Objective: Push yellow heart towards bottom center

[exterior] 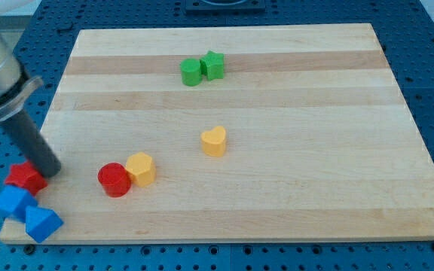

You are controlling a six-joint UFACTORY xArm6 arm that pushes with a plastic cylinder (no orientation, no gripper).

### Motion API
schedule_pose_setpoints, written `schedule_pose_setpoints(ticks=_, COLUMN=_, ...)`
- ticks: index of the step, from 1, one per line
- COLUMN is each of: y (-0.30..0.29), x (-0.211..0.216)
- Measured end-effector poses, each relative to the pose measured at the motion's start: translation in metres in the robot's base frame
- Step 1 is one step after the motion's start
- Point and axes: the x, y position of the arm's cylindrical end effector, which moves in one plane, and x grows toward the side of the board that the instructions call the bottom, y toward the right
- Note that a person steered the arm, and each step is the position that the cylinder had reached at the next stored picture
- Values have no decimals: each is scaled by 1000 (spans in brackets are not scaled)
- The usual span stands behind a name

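The yellow heart (214, 141) lies near the middle of the wooden board (277, 203). My tip (50, 171) is at the board's left edge, far to the view's left of the heart and a little lower. The tip stands right beside a red star-shaped block (25, 178) that lies on the board's left edge.
A red cylinder (114, 180) and a yellow hexagonal block (141, 168) touch at the lower left. A green cylinder (191, 72) and a green star (213, 65) touch near the top. Two blue blocks (13, 202) (42, 223) lie at the bottom left corner.
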Motion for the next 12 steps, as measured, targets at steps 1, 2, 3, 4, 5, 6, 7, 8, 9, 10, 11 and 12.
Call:
schedule_pose_setpoints(ticks=1, y=0, x=-1)
schedule_pose_setpoints(ticks=2, y=35, x=-47)
schedule_pose_setpoints(ticks=3, y=73, x=-74)
schedule_pose_setpoints(ticks=4, y=126, x=-98)
schedule_pose_setpoints(ticks=5, y=181, x=-93)
schedule_pose_setpoints(ticks=6, y=209, x=-84)
schedule_pose_setpoints(ticks=7, y=250, x=-106)
schedule_pose_setpoints(ticks=8, y=304, x=-111)
schedule_pose_setpoints(ticks=9, y=321, x=-97)
schedule_pose_setpoints(ticks=10, y=312, x=-73)
schedule_pose_setpoints(ticks=11, y=304, x=-65)
schedule_pose_setpoints(ticks=12, y=300, x=-72)
